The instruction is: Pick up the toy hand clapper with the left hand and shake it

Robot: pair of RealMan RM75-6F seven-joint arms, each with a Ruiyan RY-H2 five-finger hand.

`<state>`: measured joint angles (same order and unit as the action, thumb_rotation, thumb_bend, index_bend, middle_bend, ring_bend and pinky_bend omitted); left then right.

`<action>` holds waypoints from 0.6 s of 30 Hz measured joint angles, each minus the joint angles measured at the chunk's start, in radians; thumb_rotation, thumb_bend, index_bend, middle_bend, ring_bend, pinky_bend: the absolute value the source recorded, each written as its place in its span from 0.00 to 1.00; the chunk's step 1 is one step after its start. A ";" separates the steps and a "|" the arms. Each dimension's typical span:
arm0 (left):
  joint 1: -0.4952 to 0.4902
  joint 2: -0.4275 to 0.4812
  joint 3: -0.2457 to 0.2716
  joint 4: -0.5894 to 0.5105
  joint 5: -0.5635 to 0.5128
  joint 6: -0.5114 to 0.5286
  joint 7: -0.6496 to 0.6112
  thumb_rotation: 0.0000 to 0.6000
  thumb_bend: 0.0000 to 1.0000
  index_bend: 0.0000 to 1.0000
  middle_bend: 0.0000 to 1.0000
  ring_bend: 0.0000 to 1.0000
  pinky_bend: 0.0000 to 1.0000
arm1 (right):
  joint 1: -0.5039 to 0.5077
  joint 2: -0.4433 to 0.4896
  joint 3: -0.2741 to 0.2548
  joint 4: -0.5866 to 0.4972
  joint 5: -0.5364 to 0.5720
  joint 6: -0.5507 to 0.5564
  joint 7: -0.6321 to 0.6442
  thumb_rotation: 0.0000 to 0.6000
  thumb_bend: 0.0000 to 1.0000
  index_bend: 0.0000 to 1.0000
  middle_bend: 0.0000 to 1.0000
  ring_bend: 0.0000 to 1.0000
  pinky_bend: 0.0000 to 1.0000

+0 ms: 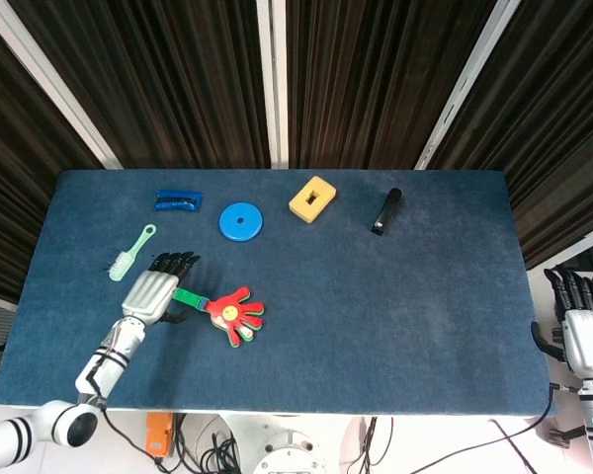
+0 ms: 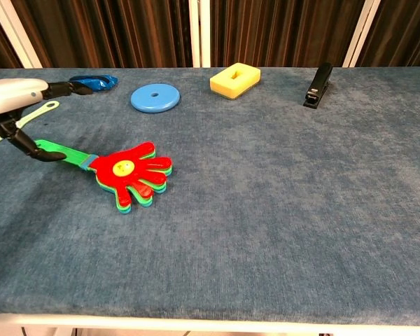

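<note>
The toy hand clapper [image 1: 233,313] [image 2: 131,173], stacked red, green and blue hand shapes on a green handle, lies flat on the blue table at the front left. My left hand [image 1: 154,287] [image 2: 14,94] is over the handle's end with its fingers stretched out straight toward the back. Its thumb touches the handle tip, and nothing is gripped. My right hand [image 1: 582,324] hangs off the table's right edge, fingers apart and holding nothing; only the head view shows it.
A green brush [image 1: 130,254] [image 2: 43,109] lies just behind my left hand. Along the back stand a blue wrapped item [image 1: 178,200] [image 2: 94,81], a blue disc [image 1: 240,221] [image 2: 155,96], a yellow block [image 1: 312,198] [image 2: 235,79] and a black stapler [image 1: 385,210] [image 2: 318,85].
</note>
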<state>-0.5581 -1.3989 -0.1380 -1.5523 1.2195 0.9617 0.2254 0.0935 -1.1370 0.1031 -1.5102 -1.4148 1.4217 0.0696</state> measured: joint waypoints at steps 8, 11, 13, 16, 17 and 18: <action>0.059 0.061 0.030 -0.040 0.068 0.128 -0.015 1.00 0.20 0.00 0.00 0.00 0.00 | -0.006 0.007 -0.001 -0.014 -0.010 0.019 0.006 1.00 0.33 0.00 0.00 0.00 0.00; 0.104 0.079 0.048 -0.019 0.130 0.229 -0.039 1.00 0.20 0.00 0.00 0.00 0.00 | -0.009 0.007 -0.001 -0.017 -0.019 0.031 0.005 1.00 0.33 0.00 0.00 0.00 0.00; 0.138 0.091 0.061 0.005 0.167 0.300 -0.057 1.00 0.20 0.00 0.00 0.00 0.00 | -0.011 0.002 -0.003 -0.017 -0.027 0.039 0.003 1.00 0.33 0.00 0.00 0.00 0.00; 0.211 0.116 0.086 0.060 0.216 0.422 -0.100 1.00 0.20 0.00 0.00 0.00 0.00 | -0.016 -0.007 -0.011 -0.015 -0.037 0.046 -0.003 1.00 0.33 0.00 0.00 0.00 0.00; 0.245 0.126 0.096 0.083 0.228 0.466 -0.125 1.00 0.20 0.00 0.00 0.00 0.00 | -0.017 -0.010 -0.014 -0.014 -0.039 0.048 -0.006 1.00 0.33 0.00 0.00 0.00 0.00; 0.271 0.134 0.103 0.100 0.235 0.493 -0.146 1.00 0.20 0.00 0.00 0.00 0.00 | -0.019 -0.012 -0.016 -0.012 -0.042 0.051 -0.007 1.00 0.33 0.00 0.00 0.00 0.00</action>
<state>-0.2872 -1.2648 -0.0354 -1.4520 1.4546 1.4551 0.0790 0.0743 -1.1493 0.0873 -1.5217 -1.4567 1.4723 0.0621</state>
